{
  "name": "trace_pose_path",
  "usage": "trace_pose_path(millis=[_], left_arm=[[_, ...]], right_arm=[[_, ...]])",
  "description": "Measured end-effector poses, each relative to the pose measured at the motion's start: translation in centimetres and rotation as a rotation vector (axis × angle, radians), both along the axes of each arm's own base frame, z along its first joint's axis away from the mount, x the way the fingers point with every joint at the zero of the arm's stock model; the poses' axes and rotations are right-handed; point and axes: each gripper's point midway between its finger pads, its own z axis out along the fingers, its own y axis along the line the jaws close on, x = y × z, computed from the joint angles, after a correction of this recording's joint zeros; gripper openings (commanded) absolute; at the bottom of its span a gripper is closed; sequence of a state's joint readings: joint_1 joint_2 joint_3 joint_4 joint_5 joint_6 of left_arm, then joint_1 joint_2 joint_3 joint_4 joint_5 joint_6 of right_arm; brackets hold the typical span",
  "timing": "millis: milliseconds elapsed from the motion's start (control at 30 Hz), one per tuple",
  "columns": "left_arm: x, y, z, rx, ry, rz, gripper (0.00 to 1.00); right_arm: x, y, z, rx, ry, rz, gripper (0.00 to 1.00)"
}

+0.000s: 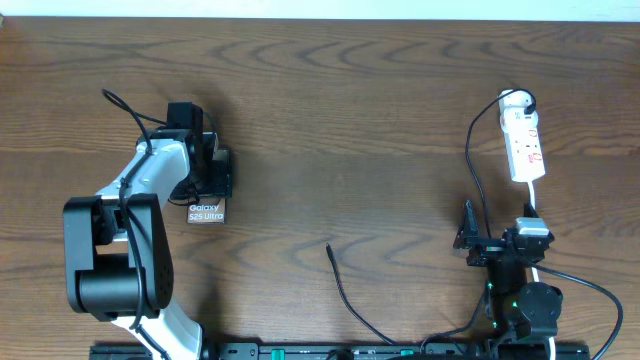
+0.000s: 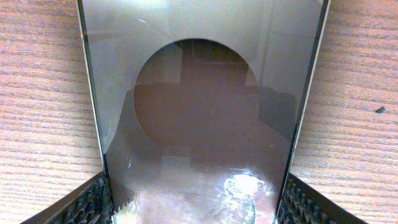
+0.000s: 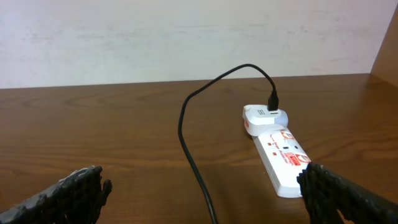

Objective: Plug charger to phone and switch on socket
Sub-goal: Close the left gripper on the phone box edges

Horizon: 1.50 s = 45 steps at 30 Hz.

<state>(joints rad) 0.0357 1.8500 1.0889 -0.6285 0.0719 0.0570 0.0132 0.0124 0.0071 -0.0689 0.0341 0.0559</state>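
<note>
Two grippers are in view, one on each arm, along with one phone, one charger and one socket. The left gripper (image 2: 196, 200) is clenched on the phone (image 1: 206, 211), a flat, glossy bronze-brown slab with white "Galaxy" lettering. Its ribbed black pads (image 2: 98, 198) press against the two long edges, and the lettered end sticks out toward the robot. Whether the phone rests on the brown wooden table (image 1: 350, 120) or is raised off it cannot be told. The left arm reaches away from its base at the near edge, its white link angled over the phone.

The right gripper (image 3: 200, 182) is released, its fingers (image 3: 78, 190) spread wide with nothing between them. Its arm is folded up close to the near edge and points along the table toward the socket (image 3: 283, 158), a small white elongated power strip with red marks. The socket lies ahead of the gripper and slightly to its right, clearly apart from it. A white adapter (image 3: 264, 117) sits at the socket's far end.

The charger (image 1: 345, 295), a long thin black cable, curves across the table. Its narrow plug tip (image 1: 329, 247) lies loose roughly midway between the two arms, well apart from the phone. A white cord (image 1: 535, 195) leaves the socket's near end.
</note>
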Motion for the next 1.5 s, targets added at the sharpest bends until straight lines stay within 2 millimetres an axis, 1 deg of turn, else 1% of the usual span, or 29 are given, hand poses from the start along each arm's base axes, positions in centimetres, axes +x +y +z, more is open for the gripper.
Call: trace_pose_path(millis=[200,433,633,700,800,967,1133,1233,1500], left_arm=[[0.0,0.01,0.0,0.0,0.0,0.0,0.58],[0.0,0.01,0.0,0.0,0.0,0.0,0.55],[0.0,0.01,0.0,0.0,0.0,0.0,0.51],[0.0,0.01,0.0,0.0,0.0,0.0,0.47],[0.0,0.01,0.0,0.0,0.0,0.0,0.45],[0.0,0.0,0.0,0.0,0.0,0.0,0.37],[0.0,0.01,0.0,0.0,0.0,0.0,0.32],[0.0,0.01,0.0,0.0,0.0,0.0,0.25],[0.0,0.01,0.0,0.0,0.0,0.0,0.24]], right_arm=[[0.0,-0.01,0.0,0.0,0.0,0.0,0.99],[0.0,0.0,0.0,0.0,0.0,0.0,0.99],[0.0,-0.01,0.0,0.0,0.0,0.0,0.99],[0.0,-0.01,0.0,0.0,0.0,0.0,0.99],[0.0,0.0,0.0,0.0,0.0,0.0,0.99],[0.0,-0.01,0.0,0.0,0.0,0.0,0.99],[0.0,-0.01,0.0,0.0,0.0,0.0,0.99],[0.0,-0.01,0.0,0.0,0.0,0.0,0.99],[0.0,0.0,0.0,0.0,0.0,0.0,0.99]])
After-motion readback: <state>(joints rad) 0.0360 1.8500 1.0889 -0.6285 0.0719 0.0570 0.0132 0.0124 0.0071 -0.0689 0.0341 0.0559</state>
